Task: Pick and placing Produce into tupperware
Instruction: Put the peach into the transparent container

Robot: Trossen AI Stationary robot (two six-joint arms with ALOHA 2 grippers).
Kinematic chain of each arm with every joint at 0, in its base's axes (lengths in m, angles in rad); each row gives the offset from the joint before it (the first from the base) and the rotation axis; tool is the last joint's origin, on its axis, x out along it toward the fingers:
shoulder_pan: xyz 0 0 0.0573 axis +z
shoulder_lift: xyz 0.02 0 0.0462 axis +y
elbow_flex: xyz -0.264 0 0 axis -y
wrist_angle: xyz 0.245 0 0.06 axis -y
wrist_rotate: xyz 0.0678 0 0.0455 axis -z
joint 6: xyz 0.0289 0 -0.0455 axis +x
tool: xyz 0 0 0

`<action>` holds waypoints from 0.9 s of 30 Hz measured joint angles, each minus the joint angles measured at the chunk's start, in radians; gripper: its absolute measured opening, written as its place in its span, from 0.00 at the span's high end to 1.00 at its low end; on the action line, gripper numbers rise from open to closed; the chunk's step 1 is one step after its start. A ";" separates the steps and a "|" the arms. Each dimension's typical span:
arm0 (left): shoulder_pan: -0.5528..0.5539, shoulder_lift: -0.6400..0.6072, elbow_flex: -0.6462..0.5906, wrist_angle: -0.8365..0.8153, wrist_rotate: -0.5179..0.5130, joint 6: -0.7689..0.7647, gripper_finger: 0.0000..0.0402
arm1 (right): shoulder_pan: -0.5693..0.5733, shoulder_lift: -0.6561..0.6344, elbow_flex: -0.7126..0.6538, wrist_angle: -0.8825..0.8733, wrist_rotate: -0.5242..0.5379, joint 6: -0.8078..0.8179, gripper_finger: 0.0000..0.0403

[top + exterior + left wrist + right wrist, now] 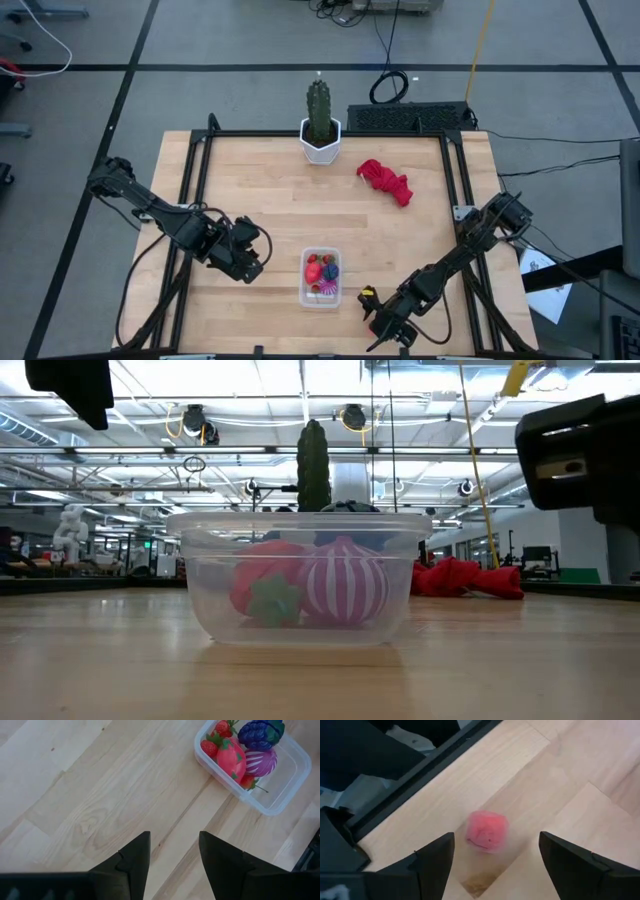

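The right claw [492, 857] is hovering with fingers spread wide over a small blurry pink piece [487, 831] lying on the light wooden table [260, 190] near its front edge. The clear rectangular plastic tupperware [321, 278] is sitting at the front centre, holding red strawberries [220, 737], a dark purple grape bunch [260, 732] and a magenta striped ball [261, 762]. The left claw [174, 855] is waiting beside the container, its fingers slightly apart and holding nothing.

even, bright overhead lighting; ceiling strip lights glare white across the top of the low view. shadows on the table [280, 210] are soft and short. the pink piece [487, 831] between the right gripper [495, 865] fingers is blurred; those fingers are soft-edged. the tupperware [300, 578] walls show faint reflections.
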 joint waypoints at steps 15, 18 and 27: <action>0.000 0.000 0.000 0.001 0.000 -0.004 0.56 | 0.000 0.000 -0.043 0.072 -0.001 0.035 0.33; 0.000 0.000 0.000 0.000 0.000 -0.004 0.56 | 0.000 0.000 -0.043 0.073 0.000 0.039 0.33; 0.000 0.000 0.000 0.000 0.000 -0.004 0.56 | 0.000 0.000 -0.043 0.074 0.003 0.057 0.33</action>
